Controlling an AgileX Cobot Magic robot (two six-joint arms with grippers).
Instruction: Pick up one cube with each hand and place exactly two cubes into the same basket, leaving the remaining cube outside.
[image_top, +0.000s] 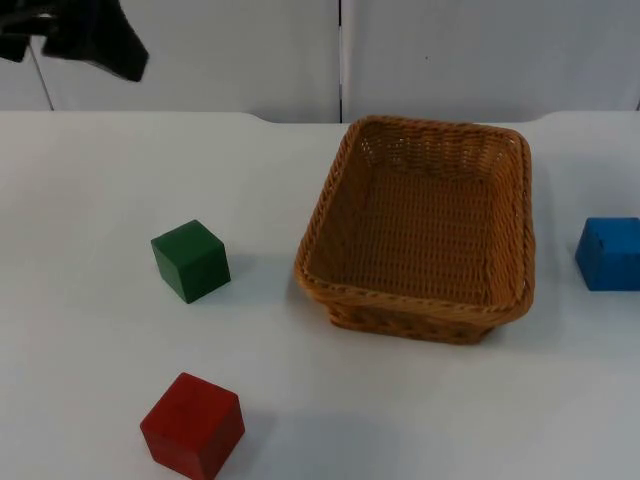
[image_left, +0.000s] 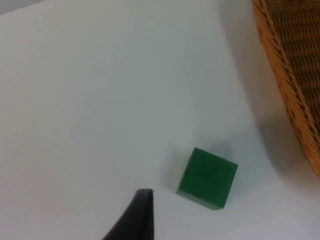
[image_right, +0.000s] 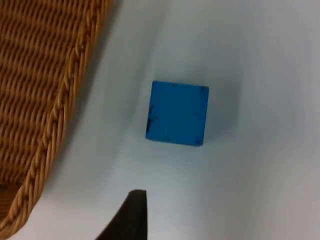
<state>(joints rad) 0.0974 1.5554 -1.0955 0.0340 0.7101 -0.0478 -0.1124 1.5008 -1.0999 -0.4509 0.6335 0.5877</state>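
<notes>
So far nothing is in the basket (image_top: 415, 300): its woven floor is bare, and all three cubes sit on the white table (image_top: 90, 180). Taking the basket as the dial's centre in the top view, the green cube (image_top: 190, 260) lies at nine o'clock, well apart from it, the red cube (image_top: 193, 424) at about eight o'clock near the front edge, and the blue cube (image_top: 609, 253) at three o'clock, just beside the basket's wall. Our left gripper (image_left: 135, 220) hangs above the table near the green cube, our right gripper (image_right: 131, 217) above the blue one; neither touches its cube, and we cannot tell how their fingers stand. We judge both picks and both placements still lie ahead.
</notes>
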